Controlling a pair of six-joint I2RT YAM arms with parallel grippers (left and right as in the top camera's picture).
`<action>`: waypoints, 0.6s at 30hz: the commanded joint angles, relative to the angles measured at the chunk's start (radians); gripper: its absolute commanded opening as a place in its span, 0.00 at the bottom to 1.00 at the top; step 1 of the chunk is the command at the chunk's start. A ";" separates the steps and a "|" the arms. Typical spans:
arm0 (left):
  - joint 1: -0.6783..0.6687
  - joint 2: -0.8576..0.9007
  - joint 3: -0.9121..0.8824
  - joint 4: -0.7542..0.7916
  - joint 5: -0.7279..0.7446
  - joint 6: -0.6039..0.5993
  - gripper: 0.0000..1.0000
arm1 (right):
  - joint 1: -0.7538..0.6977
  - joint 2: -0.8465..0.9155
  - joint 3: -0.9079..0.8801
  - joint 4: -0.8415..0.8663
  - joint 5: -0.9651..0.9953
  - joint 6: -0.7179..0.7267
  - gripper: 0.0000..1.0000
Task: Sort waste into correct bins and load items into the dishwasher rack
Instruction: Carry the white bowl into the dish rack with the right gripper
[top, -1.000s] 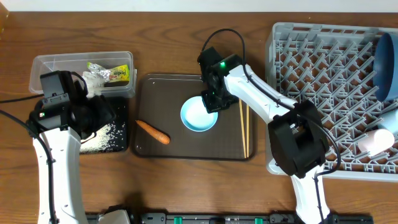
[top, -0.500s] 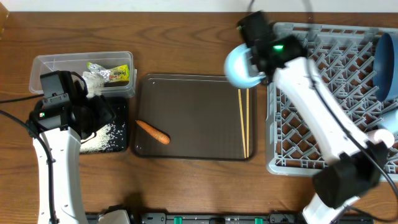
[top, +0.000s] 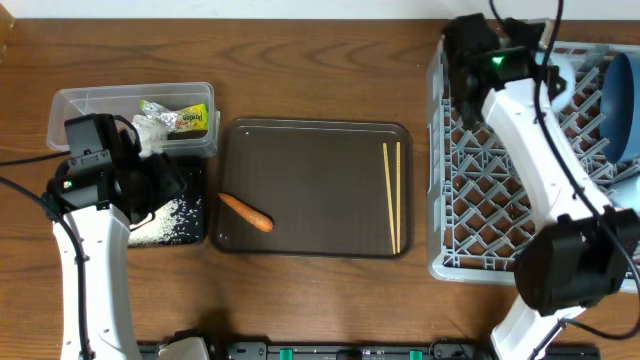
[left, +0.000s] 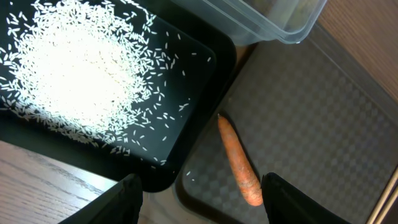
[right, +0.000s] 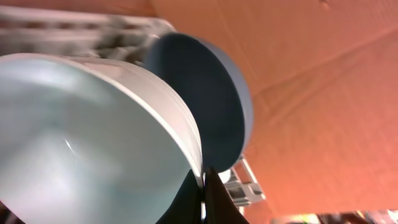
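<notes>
Right claw (right: 203, 186) is clamped together on the thin rim of the light blue cup (right: 81, 137). The rim passes between its fingertips, an edge pinch that suits a smooth, round vessel too wide to span. The cup hangs from the claw with its pale, glossy inside turned toward the wrist, above the far corner of the dishwasher rack (top: 500, 200). From that I judge the step in hand to be setting the cup down among the pegs.

Just behind the cup from the claw stands the dark blue dish (right: 217, 106), a broad round disc propped on edge, likely so the pegs can brace it. The rack beneath the claw is grey plastic, with an open lattice floor bristling with upright pegs.

Well away from this claw, toward the other arm, the thin, straight wooden chopsticks (top: 392, 195) lie side by side on the brown serving tray (top: 320, 170), whose surface looks finely textured. The left claw (left: 200, 193) hangs with its fingers apart and empty. To its right lies the tapered orange carrot piece (left: 239, 163), on the serving tray just beside the shallow black tray (left: 205, 74). Loose white rice (left: 81, 74) is heaped and scattered in that tray. Beyond it sits the clear tub (top: 80, 100), holding the printed wrapper (top: 185, 118) and crumpled paper (top: 150, 128), all on the wooden desk (top: 300, 60).
</notes>
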 joint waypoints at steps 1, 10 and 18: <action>0.004 0.001 0.006 -0.003 -0.002 -0.001 0.64 | -0.050 0.024 -0.023 0.016 0.075 0.055 0.01; 0.004 0.001 0.006 -0.003 -0.002 -0.001 0.64 | -0.068 0.130 -0.039 0.061 0.050 0.055 0.01; 0.004 0.001 0.006 -0.014 -0.002 -0.001 0.64 | -0.017 0.232 -0.039 0.053 0.007 0.055 0.01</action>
